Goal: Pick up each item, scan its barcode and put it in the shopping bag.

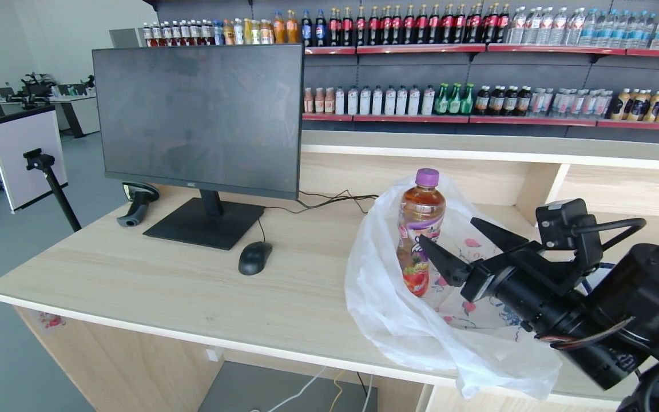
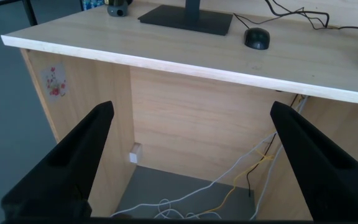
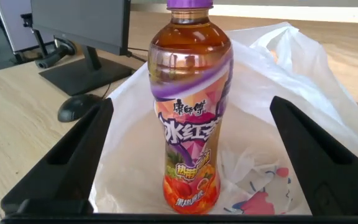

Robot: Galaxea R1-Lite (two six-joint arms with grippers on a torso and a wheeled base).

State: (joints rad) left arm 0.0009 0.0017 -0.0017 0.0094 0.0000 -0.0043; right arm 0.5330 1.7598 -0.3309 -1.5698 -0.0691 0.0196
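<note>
A tea bottle (image 1: 420, 229) with a purple cap and a colourful label stands upright inside the translucent white shopping bag (image 1: 386, 309) on the counter's right side. My right gripper (image 1: 464, 246) is open just to the right of the bottle, its fingertips (image 1: 429, 247) close to the label without gripping it. The right wrist view has the bottle (image 3: 190, 106) straight ahead between the spread fingers (image 3: 73, 158), with the shopping bag (image 3: 272, 93) around it. My left gripper (image 2: 191, 165) is open in front of the counter's front edge (image 2: 185, 65), holding nothing.
A monitor (image 1: 201, 117) stands at the back left of the counter with a black mouse (image 1: 254, 257) in front and a barcode scanner (image 1: 135, 205) lying to its left. Cables run behind the stand. Shelves of bottled drinks (image 1: 478, 63) line the rear wall.
</note>
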